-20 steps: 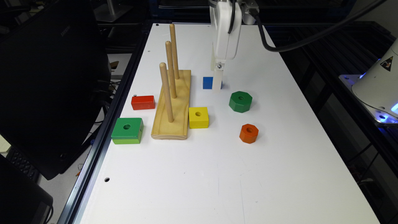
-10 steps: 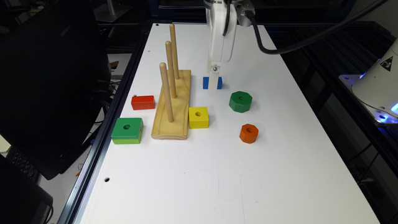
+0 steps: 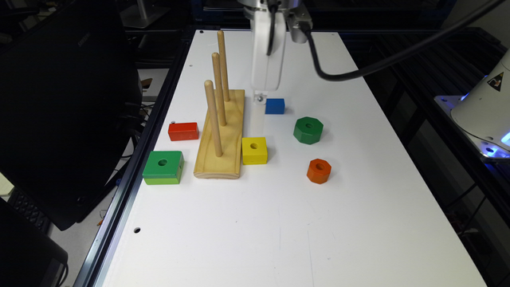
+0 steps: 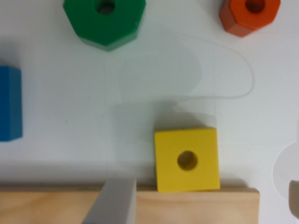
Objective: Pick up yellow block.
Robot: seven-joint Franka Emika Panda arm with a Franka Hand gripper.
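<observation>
White table, yellow block beside wooden base, apart from jaws.

White worktop carried peg board, yellow block, blue block, red block, green square, green octagon, orange octagon.

A robotics lab, by the look of it: plain white bench edged with a black slotted aluminium frame rail, white robot arm trailing a thick black cable, a white robot base with a yellow warning triangle, dark monitor alongside, painted wooden test blocks laid out.
</observation>
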